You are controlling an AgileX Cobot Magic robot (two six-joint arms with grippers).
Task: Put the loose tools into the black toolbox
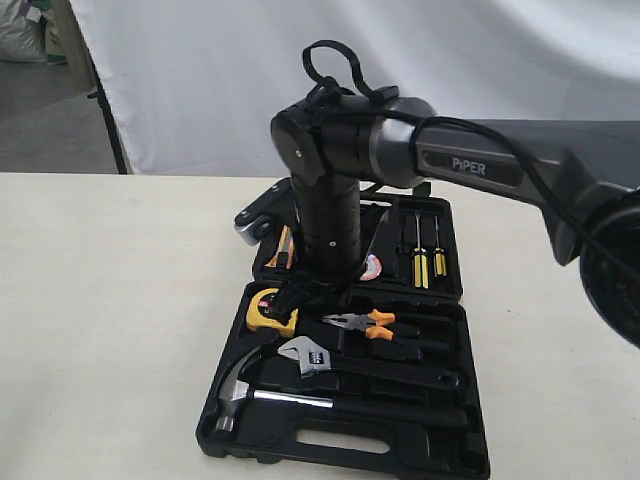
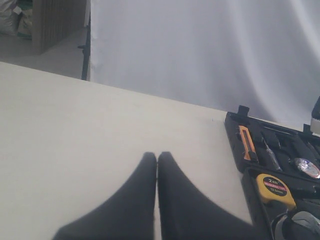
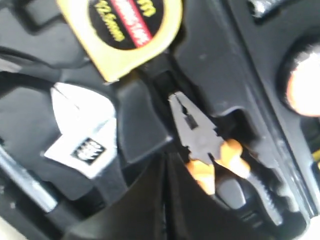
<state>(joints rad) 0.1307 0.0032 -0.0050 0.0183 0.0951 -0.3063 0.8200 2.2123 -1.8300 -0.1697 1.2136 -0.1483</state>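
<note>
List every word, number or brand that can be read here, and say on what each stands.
"PiPER": on the right arm, white letters on its grey link.
"2m": on the round label of the yellow tape measure.
"12.5mm", as it seems: same label, right wrist view.
Red band on that label: too blurred to read.
Small dark mark on the adjustable wrench: too blurred to read.

A cream desk [image 1: 100, 300] stands before a white cloth backdrop [image 1: 200, 80] in soft, even light, with grey floor [image 1: 50, 130], a black pole [image 1: 107, 120] and a white sack [image 1: 18, 30] beyond.
</note>
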